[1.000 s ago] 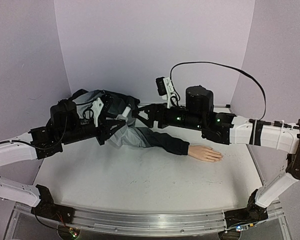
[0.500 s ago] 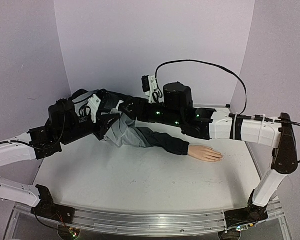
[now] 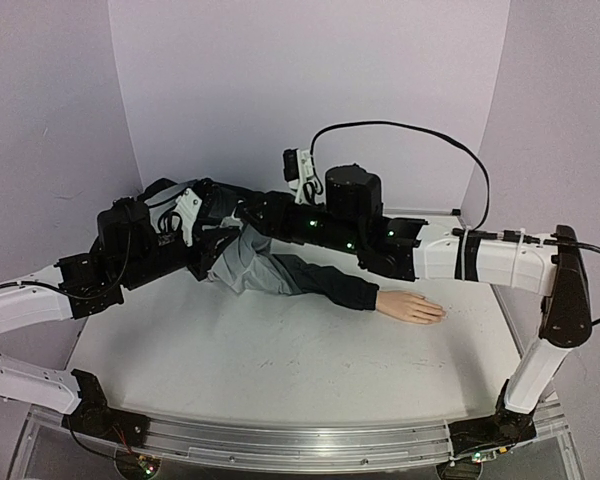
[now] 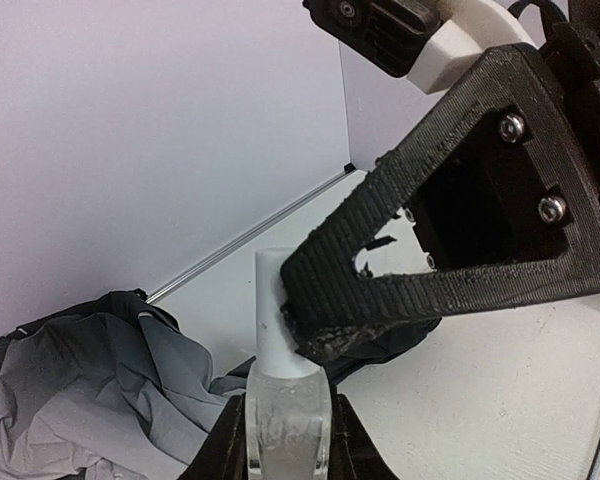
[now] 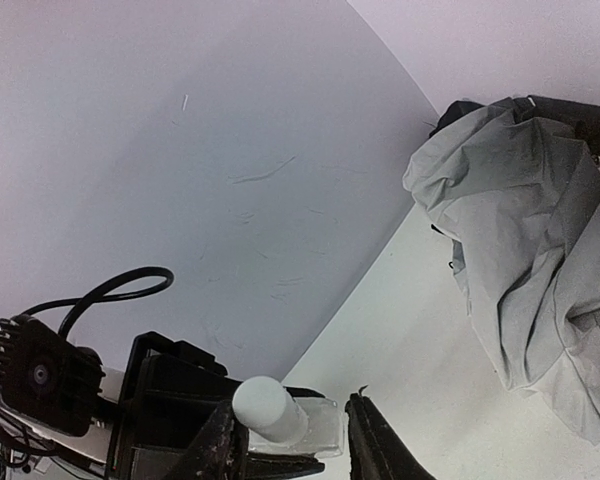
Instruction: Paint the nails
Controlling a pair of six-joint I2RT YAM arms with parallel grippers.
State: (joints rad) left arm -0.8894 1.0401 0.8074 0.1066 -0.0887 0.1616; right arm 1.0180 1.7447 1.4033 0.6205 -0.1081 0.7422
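We count two arms, one small bottle (image 4: 283,440), one jacket (image 3: 242,265) and one mannequin hand (image 3: 412,306). The left gripper (image 4: 287,455) has its jaws clamped on the clear body of the bottle, holding it upright with its white cap (image 4: 272,300) sticking up above them. The right gripper (image 5: 292,408) has its jaws on either side of that cap. In the left wrist view one black finger (image 4: 450,230) lies against the cap, but we cannot tell whether the pair has closed tight on it.

The crumpled grey jacket lies just under and behind both sets of jaws. Its dark sleeve (image 3: 330,283) runs away from them under the right forearm, and the pale hand sticks out of the end, flat on the desk (image 3: 280,370) and well apart from either set of jaws. The nails (image 3: 438,316) are at its fingertips, on the side farthest from the jaws. They are too small for us to count or to tell their colour.

The desk is white and scuffed, with pale lilac walls (image 3: 310,80) on three sides. A black cable (image 3: 410,127) loops above the right arm. From above, the meeting jaws and the bottle are hidden among the dark arm parts
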